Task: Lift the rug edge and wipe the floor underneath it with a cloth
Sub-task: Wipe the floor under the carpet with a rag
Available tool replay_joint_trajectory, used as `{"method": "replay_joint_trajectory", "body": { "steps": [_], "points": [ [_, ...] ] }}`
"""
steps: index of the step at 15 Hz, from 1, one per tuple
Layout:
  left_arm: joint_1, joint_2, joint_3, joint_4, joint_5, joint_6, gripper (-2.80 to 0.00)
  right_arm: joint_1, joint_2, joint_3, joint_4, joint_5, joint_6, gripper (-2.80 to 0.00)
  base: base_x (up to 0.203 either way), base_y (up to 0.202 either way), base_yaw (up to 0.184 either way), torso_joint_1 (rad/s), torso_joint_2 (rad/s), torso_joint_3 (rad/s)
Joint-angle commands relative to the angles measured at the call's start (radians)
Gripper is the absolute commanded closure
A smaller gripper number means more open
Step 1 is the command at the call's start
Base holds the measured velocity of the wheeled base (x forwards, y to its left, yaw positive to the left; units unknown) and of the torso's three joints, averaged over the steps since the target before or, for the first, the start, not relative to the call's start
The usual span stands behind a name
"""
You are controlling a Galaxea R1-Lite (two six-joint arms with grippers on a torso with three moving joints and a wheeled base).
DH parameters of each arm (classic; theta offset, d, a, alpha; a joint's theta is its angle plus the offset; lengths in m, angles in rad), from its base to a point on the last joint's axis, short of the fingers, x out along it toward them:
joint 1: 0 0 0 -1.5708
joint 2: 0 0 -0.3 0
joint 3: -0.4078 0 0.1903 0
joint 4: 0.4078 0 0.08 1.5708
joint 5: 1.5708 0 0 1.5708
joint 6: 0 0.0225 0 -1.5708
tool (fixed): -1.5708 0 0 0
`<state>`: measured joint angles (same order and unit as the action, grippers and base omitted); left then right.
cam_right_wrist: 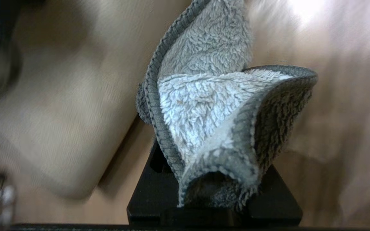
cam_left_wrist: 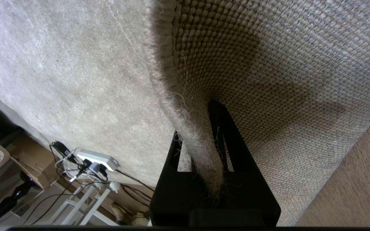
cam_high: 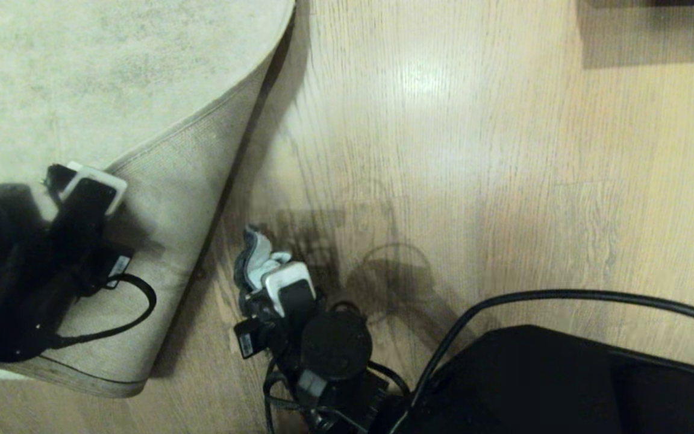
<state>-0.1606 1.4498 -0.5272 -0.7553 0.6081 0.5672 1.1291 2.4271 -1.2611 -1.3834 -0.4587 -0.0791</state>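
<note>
The pale rug lies at the upper left, its corner folded back so the woven beige backing faces up. My left gripper is shut on the rug edge, which runs fuzzy between the black fingers and is held raised off the floor. The grey fleecy cloth sticks out of my right gripper, just right of the fold and over the wood floor. In the right wrist view the cloth bunches out of the shut jaws and hides the fingertips.
The robot's black right arm and a black cable fill the lower right. A dark piece of furniture stands at the top right. Beyond the rug, a white power strip with tangled cables lies by a white rack.
</note>
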Motion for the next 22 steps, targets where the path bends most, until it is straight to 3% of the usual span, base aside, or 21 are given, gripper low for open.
{"method": "replay_joint_trajectory", "body": {
  "steps": [1,6,11,14,17,22],
  "points": [
    [0.000,-0.002,-0.002,-0.006,0.008,0.003,0.00,0.007,0.066,0.008,-0.007,-0.002,0.001,0.00,0.000,0.000,0.000,0.000,0.00,0.000],
    [-0.002,-0.002,0.001,-0.006,0.010,0.003,0.00,0.008,0.164,-0.005,-0.004,0.009,0.005,0.00,0.000,0.000,0.000,0.000,0.00,0.000],
    [-0.023,0.000,0.001,-0.006,0.012,0.003,0.00,-0.012,0.264,-0.180,0.028,0.009,0.007,0.00,0.000,0.000,0.000,0.000,0.00,0.000],
    [-0.043,0.000,0.003,-0.006,0.031,0.003,0.00,-0.053,0.306,-0.353,0.070,0.009,0.007,0.00,0.000,0.000,0.000,0.000,0.00,0.000],
    [-0.045,0.000,0.008,-0.006,0.032,0.003,0.00,-0.144,0.313,-0.495,0.144,0.009,0.007,0.00,0.000,0.000,0.000,0.000,0.00,0.000],
    [-0.043,-0.002,0.009,-0.006,0.032,0.002,0.00,-0.213,0.209,-0.511,0.170,0.007,0.006,0.00,0.000,0.000,0.000,0.000,0.00,0.000]
  ]
}}
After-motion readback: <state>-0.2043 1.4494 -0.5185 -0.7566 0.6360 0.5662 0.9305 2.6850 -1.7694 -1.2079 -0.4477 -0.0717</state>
